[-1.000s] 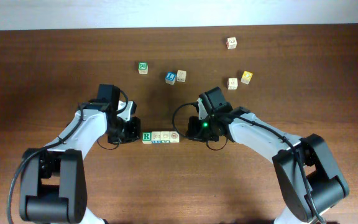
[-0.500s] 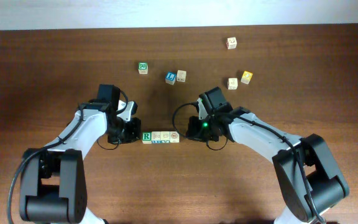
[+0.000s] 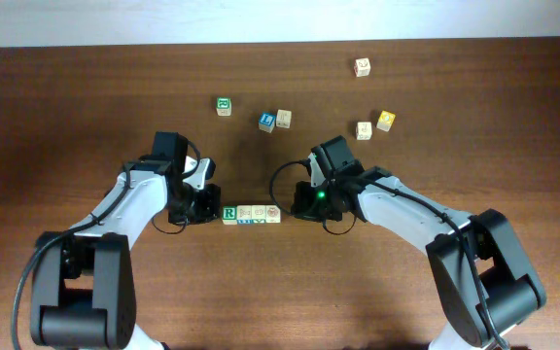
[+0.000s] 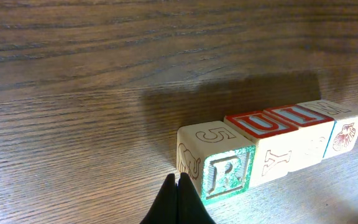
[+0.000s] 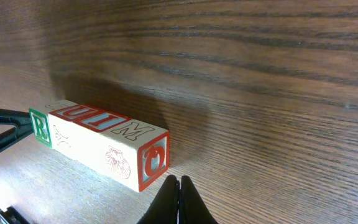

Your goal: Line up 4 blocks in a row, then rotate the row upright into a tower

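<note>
Several pale-wood blocks lie pressed together in one straight row at the table's middle. The green R block is the left end of the row. An orange-red O face closes the right end. In between sit red-marked cubes. My left gripper is shut and empty, its tip right at the R block's outer lower corner. The right gripper is also shut and empty, just off the O face's lower corner. In the overhead view the left gripper and the right gripper flank the row.
Loose cubes lie farther back: a green-marked one, a blue-faced one beside a plain one, a yellow-faced one beside another, and one at the far back, right of centre.
</note>
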Action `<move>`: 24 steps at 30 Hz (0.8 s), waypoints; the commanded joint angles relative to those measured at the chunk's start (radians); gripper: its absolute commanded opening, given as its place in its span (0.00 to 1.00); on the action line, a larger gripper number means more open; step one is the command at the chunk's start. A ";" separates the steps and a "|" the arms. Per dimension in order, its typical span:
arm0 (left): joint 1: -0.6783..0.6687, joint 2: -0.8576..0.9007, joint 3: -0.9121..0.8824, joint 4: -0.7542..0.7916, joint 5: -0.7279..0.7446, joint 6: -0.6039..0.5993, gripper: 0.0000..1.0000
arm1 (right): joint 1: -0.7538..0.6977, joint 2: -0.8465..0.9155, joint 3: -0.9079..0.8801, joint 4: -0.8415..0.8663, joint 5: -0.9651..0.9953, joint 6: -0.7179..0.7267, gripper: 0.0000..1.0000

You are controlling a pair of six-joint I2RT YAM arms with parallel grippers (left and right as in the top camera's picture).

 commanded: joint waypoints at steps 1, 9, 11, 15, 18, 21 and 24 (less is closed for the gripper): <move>-0.002 0.013 -0.009 -0.006 0.018 0.023 0.00 | 0.006 0.013 -0.005 0.003 0.013 0.005 0.04; -0.002 0.013 -0.009 -0.011 0.018 0.023 0.00 | 0.010 0.013 -0.005 0.002 0.012 0.005 0.04; -0.002 0.013 -0.009 -0.008 0.018 0.024 0.00 | 0.019 0.013 -0.005 0.003 0.013 0.005 0.04; -0.002 0.013 -0.009 0.008 0.015 0.023 0.00 | 0.032 0.013 -0.005 0.010 0.013 0.006 0.04; -0.002 0.013 -0.009 0.008 0.015 0.023 0.00 | 0.032 0.013 -0.005 0.010 0.013 0.031 0.04; -0.002 0.013 -0.009 0.009 0.015 0.023 0.00 | 0.045 0.027 -0.005 0.013 0.040 0.062 0.04; -0.002 0.013 -0.009 0.008 0.015 0.023 0.00 | 0.047 0.033 -0.005 0.017 0.038 0.066 0.04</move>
